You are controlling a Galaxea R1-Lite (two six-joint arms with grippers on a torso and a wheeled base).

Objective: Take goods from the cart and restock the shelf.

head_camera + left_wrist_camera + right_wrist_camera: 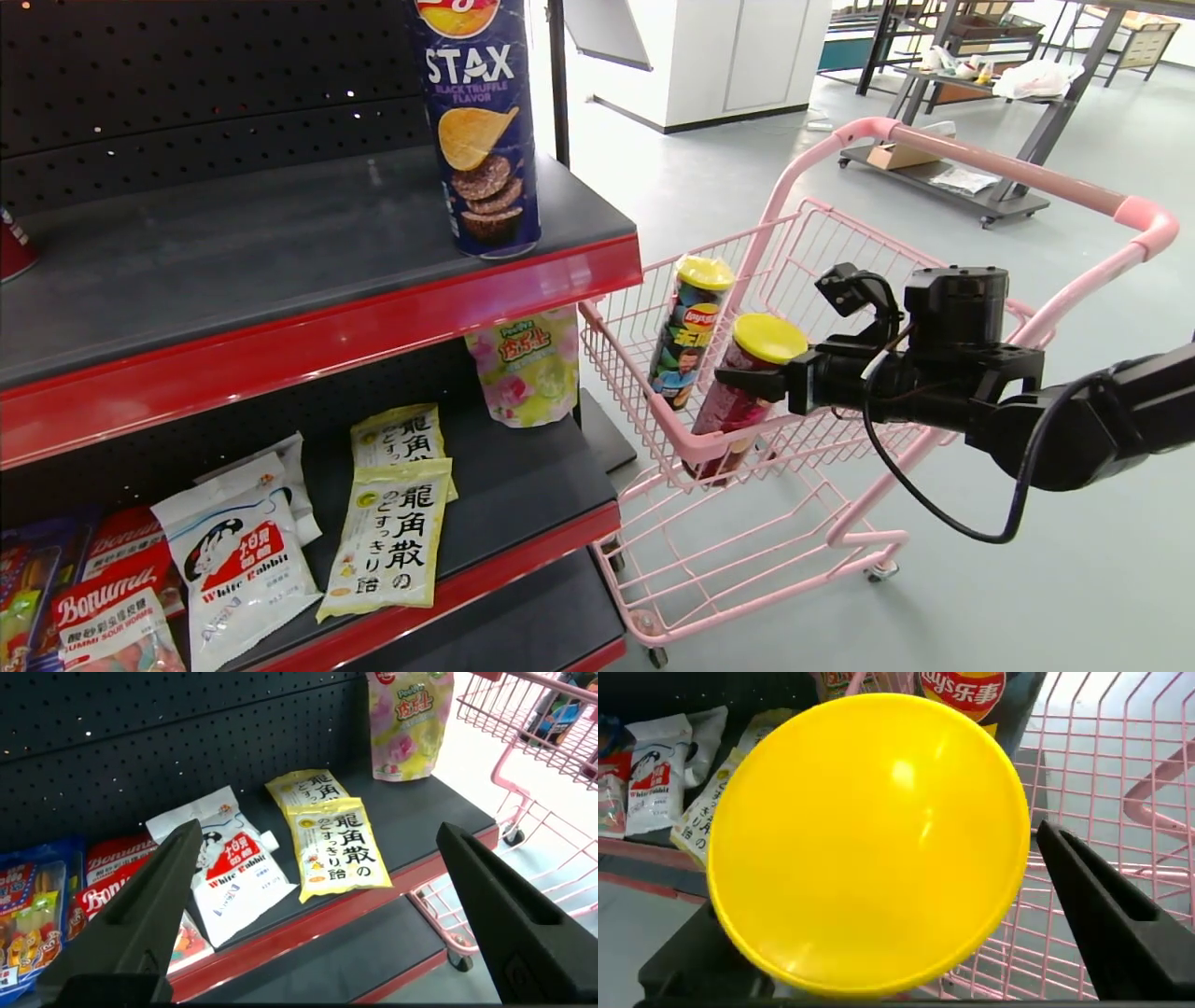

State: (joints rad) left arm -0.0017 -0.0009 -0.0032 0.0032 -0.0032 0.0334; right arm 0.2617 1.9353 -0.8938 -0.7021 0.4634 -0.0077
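Note:
A maroon chip can with a yellow lid [747, 392] leans in the pink cart [971, 166], next to a second, dark blue can [689, 331]. My right gripper [758, 375] is open and straddles the maroon can just below its lid. In the right wrist view the yellow lid [873, 845] sits between the fingers [1106, 915]. A tall dark blue chip can [485, 140] stands at the front right of the upper shelf [280, 243]. My left gripper [318, 859] hangs open and empty in front of the lower shelf [411, 812].
The lower shelf holds yellow lozenge packets [387, 537], a white candy bag [245, 569], red gummy bags [112, 616] and a pink-green pouch [527, 369]. The cart stands right of the shelf's end. Tables and a trolley [943, 177] are far behind.

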